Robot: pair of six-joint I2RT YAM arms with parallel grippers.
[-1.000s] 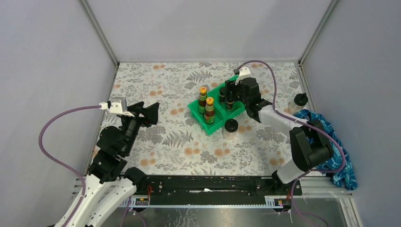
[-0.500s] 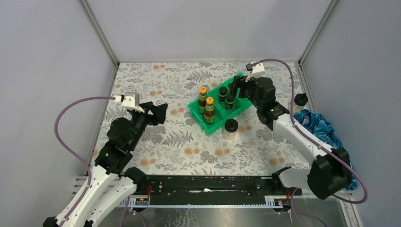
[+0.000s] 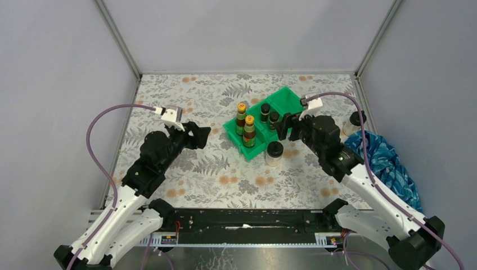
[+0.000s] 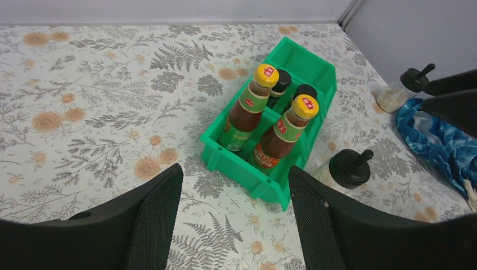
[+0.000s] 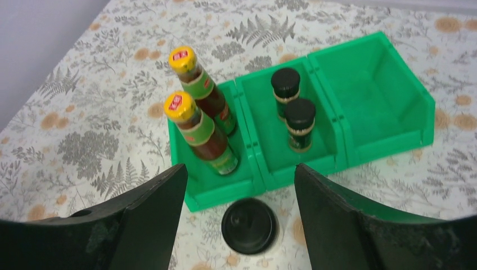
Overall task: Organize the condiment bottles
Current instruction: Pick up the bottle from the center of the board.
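Though apart, jar (image 5: 249,225) near right jaws

The left arm (image 3: 147,167) rises from its base with the elbow bent and leans toward the green bin (image 3: 288,101). The left hand (image 3: 200,135) hangs just left of the bin, fingers parted and empty. The right arm (image 3: 344,163) slants in from the opposite side. The right hand (image 3: 285,126) hangs at the bin's near right edge, its fingers also spread and gripping nothing.
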